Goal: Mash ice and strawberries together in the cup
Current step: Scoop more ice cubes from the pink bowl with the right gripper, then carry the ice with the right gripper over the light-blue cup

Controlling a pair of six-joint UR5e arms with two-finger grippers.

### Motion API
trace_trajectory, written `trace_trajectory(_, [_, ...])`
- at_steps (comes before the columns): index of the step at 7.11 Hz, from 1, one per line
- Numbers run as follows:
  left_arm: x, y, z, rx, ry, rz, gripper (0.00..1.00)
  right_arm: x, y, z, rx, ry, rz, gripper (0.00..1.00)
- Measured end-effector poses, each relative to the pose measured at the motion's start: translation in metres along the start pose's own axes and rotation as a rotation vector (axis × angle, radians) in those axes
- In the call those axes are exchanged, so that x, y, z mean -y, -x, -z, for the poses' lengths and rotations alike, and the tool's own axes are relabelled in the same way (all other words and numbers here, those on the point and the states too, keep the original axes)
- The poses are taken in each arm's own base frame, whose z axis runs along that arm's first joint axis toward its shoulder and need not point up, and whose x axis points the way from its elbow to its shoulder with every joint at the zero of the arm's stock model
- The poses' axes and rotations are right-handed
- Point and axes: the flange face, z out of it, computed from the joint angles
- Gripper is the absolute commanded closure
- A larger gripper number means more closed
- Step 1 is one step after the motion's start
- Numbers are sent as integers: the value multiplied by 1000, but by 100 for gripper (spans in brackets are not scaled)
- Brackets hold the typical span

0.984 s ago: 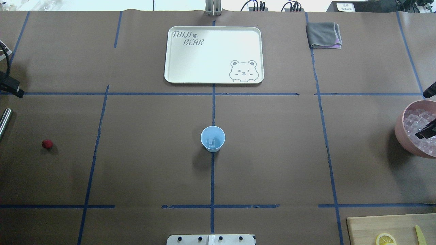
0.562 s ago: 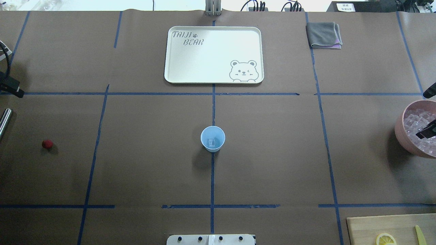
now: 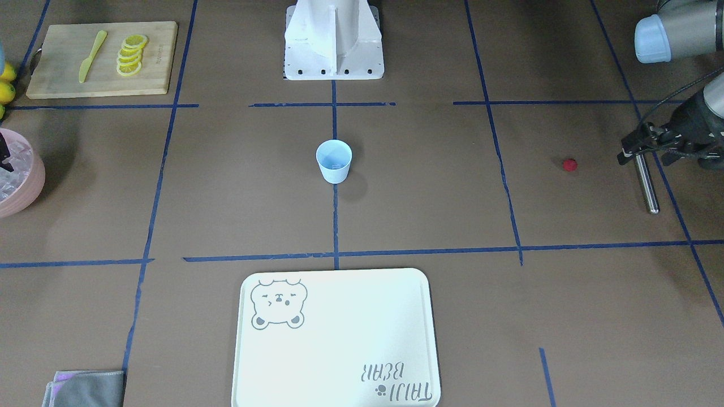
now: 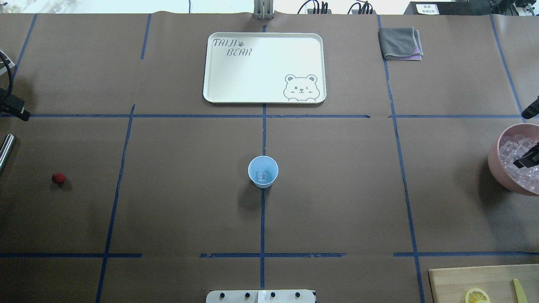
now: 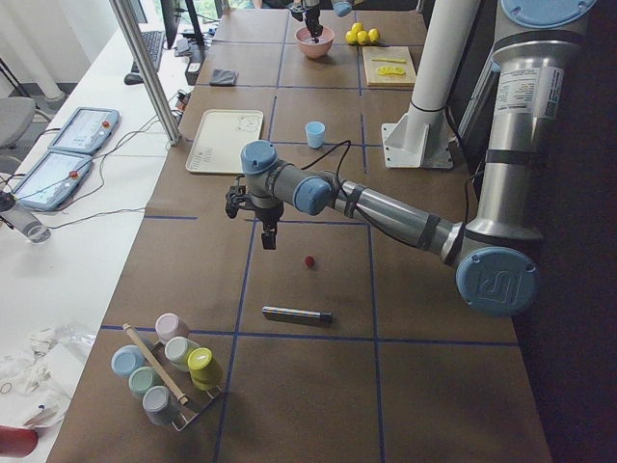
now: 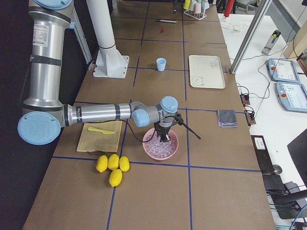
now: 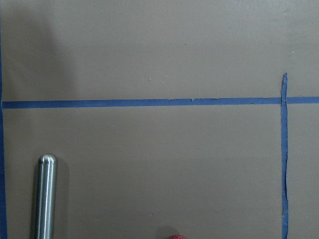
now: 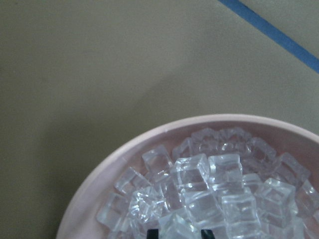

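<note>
Dipping into glassy ice (image 8: 219, 174) in a round pink bowl (image 8: 114, 159), right hand (image 8: 178, 233) straddles one cube, grip unclear.

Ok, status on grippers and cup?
Right gripper in bowl, fingers astride ice, grip unclear. Left gripper hovering near strawberry. Cup holds one cube. Nothing between bowl and cup.

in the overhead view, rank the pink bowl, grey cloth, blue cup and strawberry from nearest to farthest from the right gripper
1. pink bowl, right edge, under the right gripper
2. grey cloth, far side, right
3. cup, centre
4. strawberry, far left
</note>
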Motion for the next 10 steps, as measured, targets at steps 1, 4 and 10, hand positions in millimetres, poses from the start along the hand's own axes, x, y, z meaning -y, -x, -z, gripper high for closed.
trace_trajectory(1, [0, 0, -1, 0, 1, 0, 0, 3, 6, 12, -3, -23, 11, 98])
trace_trajectory(4, [0, 1, -1, -2, 3, 0, 0, 21, 36, 65, -6, -123, 36, 100])
trace_trajectory(10, [1, 5, -5, 3, 10, 4, 0, 208, 265, 100, 149, -220, -343, 100])
